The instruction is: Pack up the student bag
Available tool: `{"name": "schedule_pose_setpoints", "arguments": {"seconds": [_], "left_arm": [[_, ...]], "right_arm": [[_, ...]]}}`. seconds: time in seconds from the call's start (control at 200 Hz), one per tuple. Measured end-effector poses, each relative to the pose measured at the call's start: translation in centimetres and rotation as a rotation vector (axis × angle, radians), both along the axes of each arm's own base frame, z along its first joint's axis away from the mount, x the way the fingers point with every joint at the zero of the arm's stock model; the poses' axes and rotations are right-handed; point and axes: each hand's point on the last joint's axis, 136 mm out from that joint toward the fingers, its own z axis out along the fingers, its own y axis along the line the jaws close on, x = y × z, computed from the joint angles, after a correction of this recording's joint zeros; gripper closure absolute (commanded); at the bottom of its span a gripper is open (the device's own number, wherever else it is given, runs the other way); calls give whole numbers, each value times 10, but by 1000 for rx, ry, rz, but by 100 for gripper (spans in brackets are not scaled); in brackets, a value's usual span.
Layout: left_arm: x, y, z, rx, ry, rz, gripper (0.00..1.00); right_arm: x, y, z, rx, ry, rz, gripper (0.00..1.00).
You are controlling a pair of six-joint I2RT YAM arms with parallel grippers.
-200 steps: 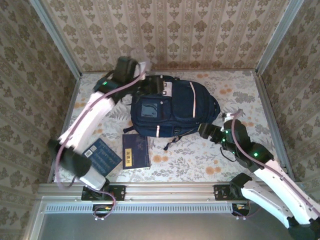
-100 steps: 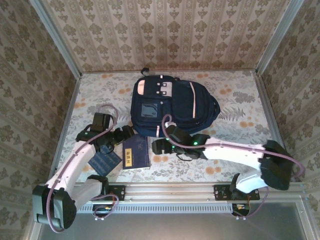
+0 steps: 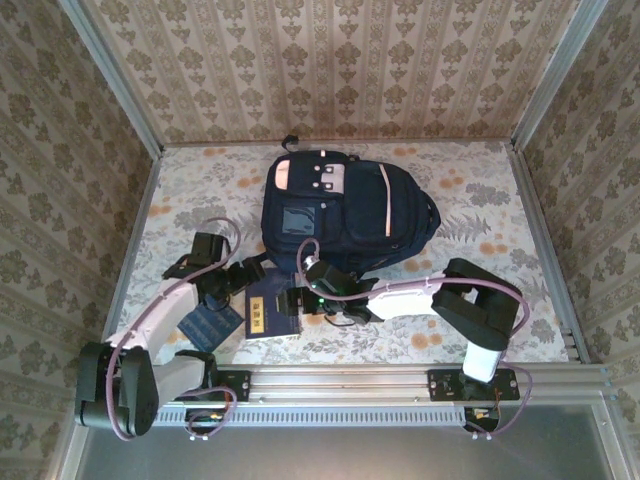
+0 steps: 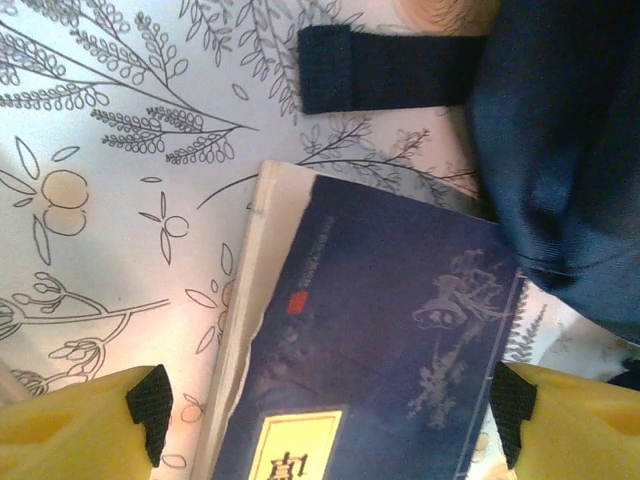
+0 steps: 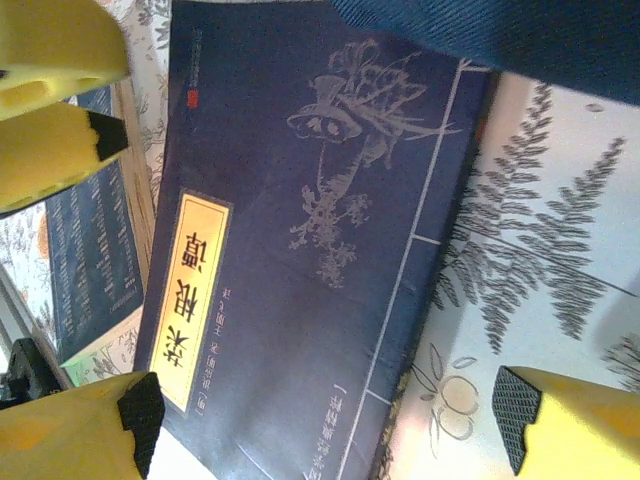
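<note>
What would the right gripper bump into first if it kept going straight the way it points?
The right gripper would probably meet the yellow-labelled book first; how far off is unclear.

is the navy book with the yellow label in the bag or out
Out. The navy book lies flat on the table in front of the student bag, whose fabric overlaps its far edge.
</note>
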Motion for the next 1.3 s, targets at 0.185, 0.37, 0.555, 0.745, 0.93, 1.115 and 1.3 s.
{"name": "schedule_pose_setpoints", "arguments": {"seconds": [0.185, 0.37, 0.555, 0.745, 0.93, 1.115, 1.3], "left_arm": [[-2, -1, -25, -5, 38, 0, 21], [1, -3, -30, -21, 46, 1, 31], [3, -8, -30, -60, 23, 7, 46], [4, -18, -19, -147, -32, 12, 54], [5, -32, 14, -249, -126, -1, 67], [-2, -36, 31, -277, -165, -19, 79], [-4, -36, 22, -282, -141, -16, 91]], "right_arm": [[10, 6, -3, 74, 20, 4, 18], [17, 13, -3, 124, 48, 6, 23], [21, 16, -3, 153, 74, 3, 26], [23, 16, -5, 172, 113, -5, 28], [27, 20, -4, 177, 117, -6, 30], [29, 23, -4, 190, 110, -3, 30], [29, 23, -3, 196, 113, -8, 30]]}}
